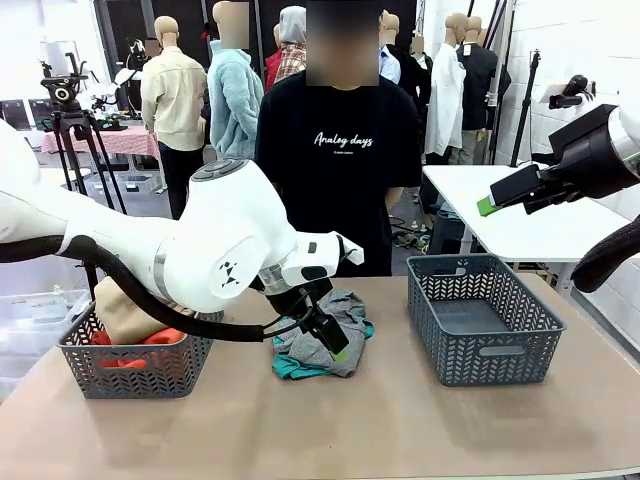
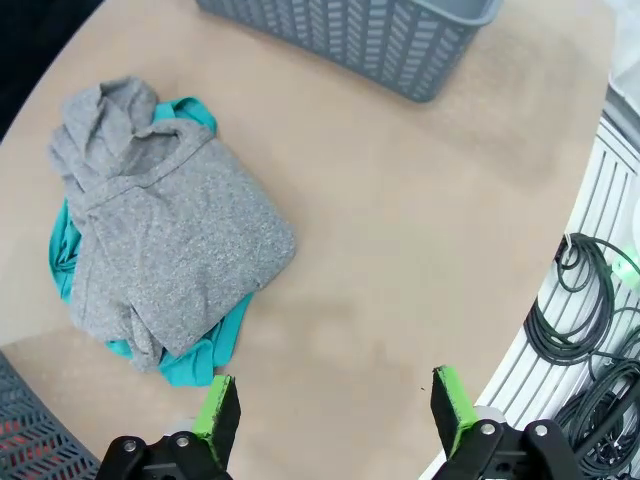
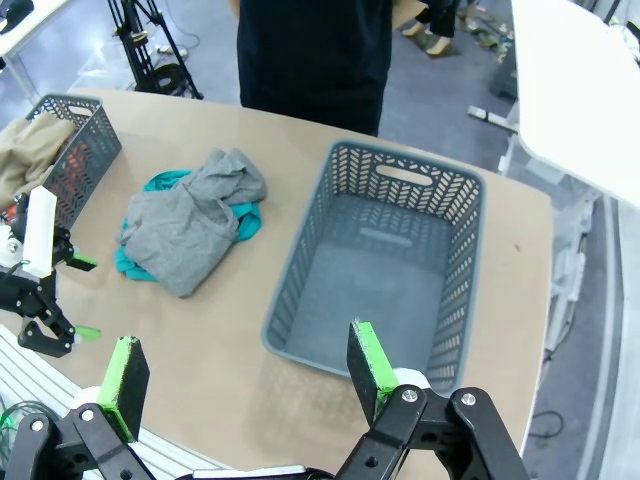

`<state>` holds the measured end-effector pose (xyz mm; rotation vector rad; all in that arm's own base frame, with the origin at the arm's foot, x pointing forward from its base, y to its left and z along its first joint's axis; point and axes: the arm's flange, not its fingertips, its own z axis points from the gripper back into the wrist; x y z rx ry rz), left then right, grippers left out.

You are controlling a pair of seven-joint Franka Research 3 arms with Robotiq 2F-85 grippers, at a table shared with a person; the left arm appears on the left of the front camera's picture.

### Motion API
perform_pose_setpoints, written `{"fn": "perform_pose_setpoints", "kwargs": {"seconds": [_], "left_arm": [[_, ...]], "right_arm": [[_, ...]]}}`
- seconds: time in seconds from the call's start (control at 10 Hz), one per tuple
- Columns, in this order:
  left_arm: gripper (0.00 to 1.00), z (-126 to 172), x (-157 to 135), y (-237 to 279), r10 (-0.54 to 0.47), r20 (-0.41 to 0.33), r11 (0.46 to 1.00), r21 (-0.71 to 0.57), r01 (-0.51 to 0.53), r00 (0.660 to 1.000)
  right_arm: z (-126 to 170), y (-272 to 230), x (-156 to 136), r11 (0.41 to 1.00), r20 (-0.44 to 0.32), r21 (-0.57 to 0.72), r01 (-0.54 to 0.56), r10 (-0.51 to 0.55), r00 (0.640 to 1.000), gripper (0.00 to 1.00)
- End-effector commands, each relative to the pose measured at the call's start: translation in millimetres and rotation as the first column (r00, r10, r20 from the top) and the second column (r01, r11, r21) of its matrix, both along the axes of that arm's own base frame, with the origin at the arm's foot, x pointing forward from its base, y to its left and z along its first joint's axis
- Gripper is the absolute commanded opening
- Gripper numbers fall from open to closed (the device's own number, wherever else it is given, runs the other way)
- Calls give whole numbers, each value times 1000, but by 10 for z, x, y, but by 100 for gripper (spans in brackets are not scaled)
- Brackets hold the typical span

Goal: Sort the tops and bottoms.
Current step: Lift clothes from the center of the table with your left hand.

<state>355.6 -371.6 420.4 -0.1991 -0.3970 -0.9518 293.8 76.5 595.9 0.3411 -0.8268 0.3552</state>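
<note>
Grey top (image 3: 185, 222) lies on teal top (image 3: 159, 182), beside a basket (image 3: 300, 268).

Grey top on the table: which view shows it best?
The left wrist view: the grey top lies close and unobstructed, draped over the teal top. The right wrist view shows it whole but smaller; in the front view the left gripper covers part of it.

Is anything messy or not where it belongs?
Yes. The grey top lies crumpled over the teal top on the table, between the left basket and the right basket, inside neither. The tan top and orange-red top are in the left basket.
</note>
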Motion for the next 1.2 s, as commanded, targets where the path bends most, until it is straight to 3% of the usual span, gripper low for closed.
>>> {"fn": "perform_pose_setpoints", "kwargs": {"seconds": [0.0, 0.3, 0.6, 1.1], "left_arm": [[100, 69, 167, -48, 55, 31, 998, 10, -56, 998], [100, -103, 920, -227, 135, 25, 989, 57, -136, 991], [100, -394, 1457, -322, 187, -9, 972, 147, -184, 982], [100, -655, 1811, -302, 270, -61, 951, 176, -256, 961]], "right_arm": [[-24, 5, -3, 1000, -5, 9, 8, -8, 1000, 100], [-24, 5, -3, 1000, -5, 9, 8, -8, 1000, 100], [-24, 5, -3, 1000, -5, 9, 8, -8, 1000, 100], [-24, 5, -3, 1000, -5, 9, 8, -8, 1000, 100]]}}
